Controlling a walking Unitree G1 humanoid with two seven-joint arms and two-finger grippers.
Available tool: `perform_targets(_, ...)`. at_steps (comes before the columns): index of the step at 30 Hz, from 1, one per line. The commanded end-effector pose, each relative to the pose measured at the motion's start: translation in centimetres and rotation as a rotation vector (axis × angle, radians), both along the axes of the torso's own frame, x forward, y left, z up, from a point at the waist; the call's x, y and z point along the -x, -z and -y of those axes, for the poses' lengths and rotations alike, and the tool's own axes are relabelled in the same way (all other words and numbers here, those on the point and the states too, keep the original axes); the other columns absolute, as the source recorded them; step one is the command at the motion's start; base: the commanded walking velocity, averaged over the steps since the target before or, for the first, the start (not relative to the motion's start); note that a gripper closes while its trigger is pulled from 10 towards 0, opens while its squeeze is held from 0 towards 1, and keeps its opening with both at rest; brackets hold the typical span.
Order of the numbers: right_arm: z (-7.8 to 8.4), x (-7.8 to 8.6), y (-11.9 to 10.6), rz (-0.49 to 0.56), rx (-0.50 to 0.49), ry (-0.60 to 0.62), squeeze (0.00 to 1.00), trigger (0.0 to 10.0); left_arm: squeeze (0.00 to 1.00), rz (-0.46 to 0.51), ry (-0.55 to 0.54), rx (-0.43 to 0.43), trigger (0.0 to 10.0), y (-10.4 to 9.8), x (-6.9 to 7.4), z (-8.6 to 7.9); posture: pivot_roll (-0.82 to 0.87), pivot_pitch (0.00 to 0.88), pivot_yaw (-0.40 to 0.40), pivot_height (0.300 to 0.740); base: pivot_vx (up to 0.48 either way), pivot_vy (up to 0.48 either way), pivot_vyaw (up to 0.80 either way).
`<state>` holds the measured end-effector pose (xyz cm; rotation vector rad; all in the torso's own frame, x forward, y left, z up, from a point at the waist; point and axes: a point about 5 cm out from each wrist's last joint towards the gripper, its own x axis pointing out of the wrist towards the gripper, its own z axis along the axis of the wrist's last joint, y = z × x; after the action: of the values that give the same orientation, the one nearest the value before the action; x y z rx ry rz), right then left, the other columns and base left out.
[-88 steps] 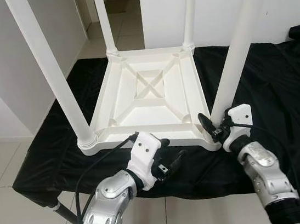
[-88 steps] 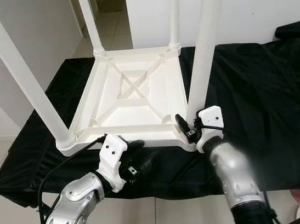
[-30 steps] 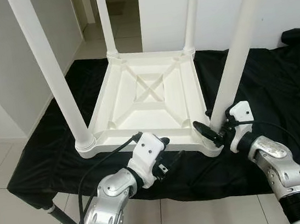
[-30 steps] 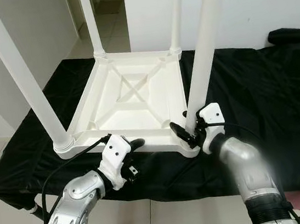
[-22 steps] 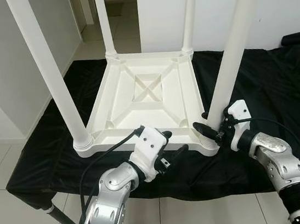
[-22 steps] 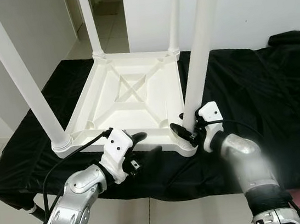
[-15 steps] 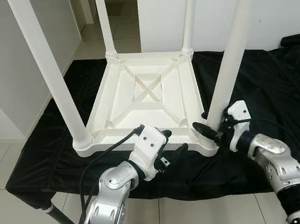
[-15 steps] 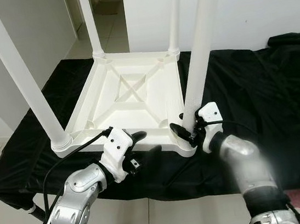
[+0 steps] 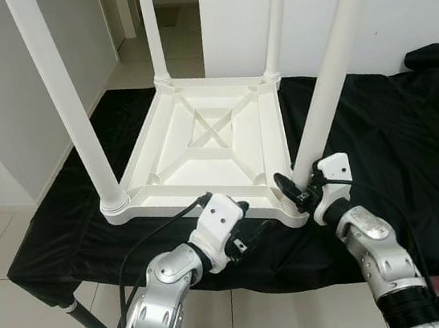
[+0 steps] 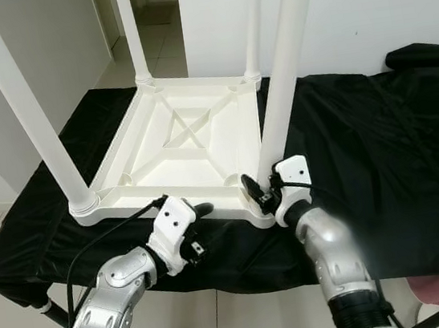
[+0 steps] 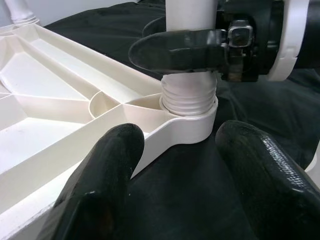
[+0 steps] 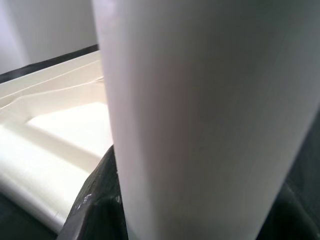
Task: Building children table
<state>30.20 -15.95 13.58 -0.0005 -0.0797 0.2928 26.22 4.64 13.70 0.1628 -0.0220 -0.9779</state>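
Count: one white plastic children's table (image 9: 209,145), upside down, four legs standing up. Near-left leg (image 9: 61,100), far-left leg (image 9: 151,27), far-right leg (image 9: 277,15), near-right leg (image 9: 328,69). The underside shows a crossed rib pattern inside a square frame.

My left gripper (image 9: 242,227) sits at the near edge of the tabletop, between the two near legs. Its fingers (image 11: 100,185) are spread apart, one on the tabletop's rim and one over the cloth, holding nothing.

My right gripper (image 9: 297,190) is at the base of the near-right leg, fingers clasped around it just above the threaded collar (image 11: 189,97) seated in the corner socket.

Surface: one black cloth (image 9: 393,133) covers a low bench; a metal frame leg (image 9: 90,317) shows under the near-left corner. Room: pale floor tiles (image 9: 3,241), white walls, a doorway (image 9: 170,1) beyond the table.
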Motion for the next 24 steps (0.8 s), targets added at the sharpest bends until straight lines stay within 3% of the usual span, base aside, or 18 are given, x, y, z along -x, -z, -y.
perform_targets(1, 0.0, 0.2, 0.9, -0.062, -0.027, 0.104, 0.0, 10.0, 0.0, 0.008, -0.111, -0.014, 10.0, 0.3, -0.6, -0.3, 0.0, 0.0, 0.02, 0.74, 0.0, 0.0, 0.0)
perform_targets(3, -0.5, 0.5, 1.1, -0.093, -0.035, 0.211, 0.0, 10.0, 0.0, 0.005, -0.118, -0.022, 10.0, 0.5, -0.8, -0.3, 0.0, 0.0, 0.02, 0.74, 0.0, 0.0, 0.0)
perform_targets(6, -0.7, 0.7, 1.3, -0.105, -0.055, 0.274, 0.0, 10.0, 0.0, 0.007, -0.123, -0.022, 10.0, 0.5, -0.8, -0.3, 0.0, 0.0, 0.016, 0.74, 0.0, 0.0, 0.0)
perform_targets(8, -1.5, 0.9, 1.6, -0.132, -0.087, 0.423, 0.0, 10.0, 0.0, 0.009, -0.129, -0.014, 10.0, 0.4, -0.9, -0.4, 0.01, 0.0, 0.013, 0.74, 0.0, 0.0, 0.0)
perform_targets(11, -2.1, 1.0, 1.7, -0.151, -0.099, 0.496, 0.0, 10.0, 0.0, 0.009, -0.131, -0.009, 10.0, 0.5, -0.9, -0.4, 0.01, 0.0, 0.012, 0.74, 0.0, 0.0, 0.0)
perform_targets(15, -3.0, 0.9, 1.6, -0.161, -0.11, 0.483, 0.0, 10.0, 0.0, 0.008, -0.132, -0.005, 10.0, 0.5, -0.8, -0.3, 0.01, 0.0, 0.01, 0.74, 0.0, 0.0, 0.0)
perform_targets(18, -3.7, 1.0, 1.2, -0.145, -0.147, 0.407, 0.0, 10.0, 0.0, 0.008, -0.126, -0.011, 10.0, 0.6, -0.6, -0.3, 0.02, 0.0, 0.007, 0.74, 0.0, 0.0, 0.0)
perform_targets(19, -4.0, 1.2, 0.9, -0.134, -0.164, 0.38, 1.0, 10.0, 0.0, 0.009, -0.126, -0.014, 10.0, 0.6, -0.6, -0.4, 0.02, 0.0, 0.007, 0.74, 0.0, 0.0, 0.0)
perform_targets(24, -4.1, 1.3, 0.6, -0.112, -0.153, 0.354, 1.0, 10.0, 0.0, 0.009, -0.133, -0.018, 10.0, 0.6, -0.7, -0.6, 0.02, 0.001, 0.008, 0.74, 0.0, 0.0, 0.0)
